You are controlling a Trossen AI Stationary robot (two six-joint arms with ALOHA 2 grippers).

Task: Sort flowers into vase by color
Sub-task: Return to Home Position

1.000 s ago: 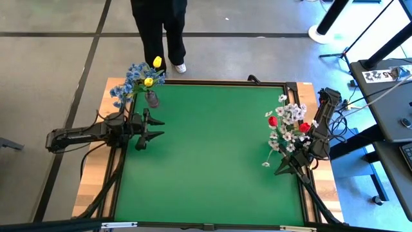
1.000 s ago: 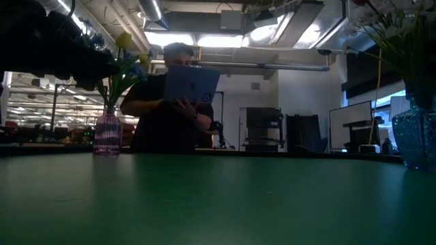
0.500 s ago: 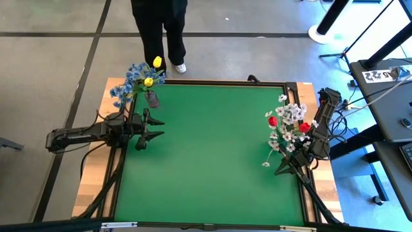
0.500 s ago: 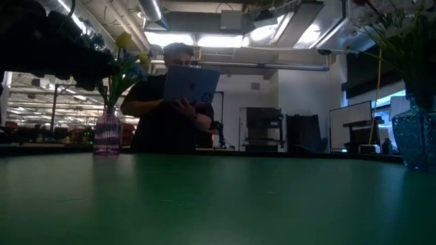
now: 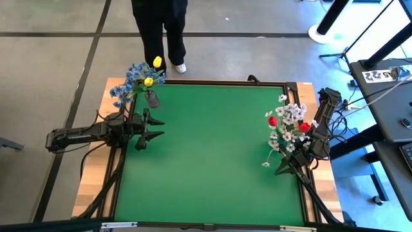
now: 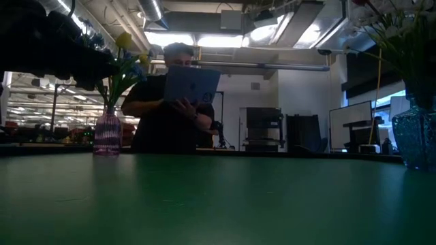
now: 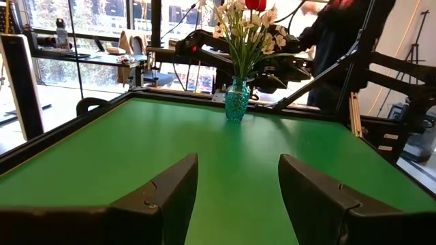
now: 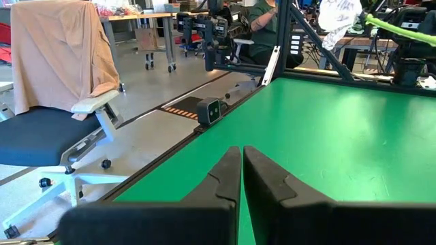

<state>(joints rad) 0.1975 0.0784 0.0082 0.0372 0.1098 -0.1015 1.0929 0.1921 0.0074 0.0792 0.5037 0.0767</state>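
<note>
A small pink vase stands at the table's far left and holds blue blossoms and yellow tulip buds; it also shows in the low view. A teal glass vase stands at the right side and holds white blossoms and red tulip buds. My left gripper is open and empty over the mat's left edge, near the pink vase. My right gripper is shut and empty at the mat's right side, on the near side of the teal vase.
The green mat has a dark raised frame on a wooden table. A person stands beyond the far edge, holding a laptop. A chair stands on the floor beside the table.
</note>
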